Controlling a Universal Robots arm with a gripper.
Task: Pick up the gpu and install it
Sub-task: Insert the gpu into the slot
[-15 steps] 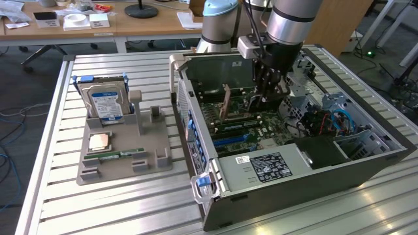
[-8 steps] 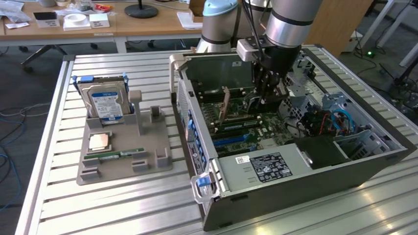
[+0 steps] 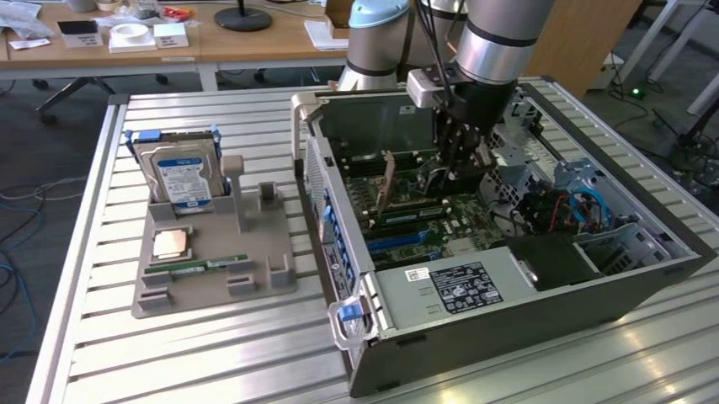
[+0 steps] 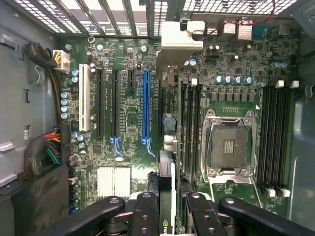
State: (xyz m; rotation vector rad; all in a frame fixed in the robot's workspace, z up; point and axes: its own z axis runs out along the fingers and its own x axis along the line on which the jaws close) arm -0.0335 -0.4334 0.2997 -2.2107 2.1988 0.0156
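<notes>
My gripper [image 3: 459, 164] reaches down inside the open computer case [image 3: 337, 210], just above the motherboard [image 4: 128, 123]. It [image 4: 170, 209] is shut on the gpu [image 4: 166, 187], which is seen edge-on as a thin green and black card between the black fingers [image 4: 145, 211]. Its silver bracket [image 4: 179, 37] points toward the slotted case wall. The card stands upright over the black slot just beside the long blue slot [image 4: 146, 105]. Whether its edge is seated in a slot I cannot tell.
Case walls and cable bundles [image 4: 47, 147] close in around the gripper. The bare CPU socket [image 4: 229, 147] and RAM slots lie beside the card. Outside the case, a grey holder [image 3: 214, 278] carries a blue-labelled hard drive [image 3: 180, 172], a CPU [image 3: 171, 244] and a RAM stick [image 3: 197, 265].
</notes>
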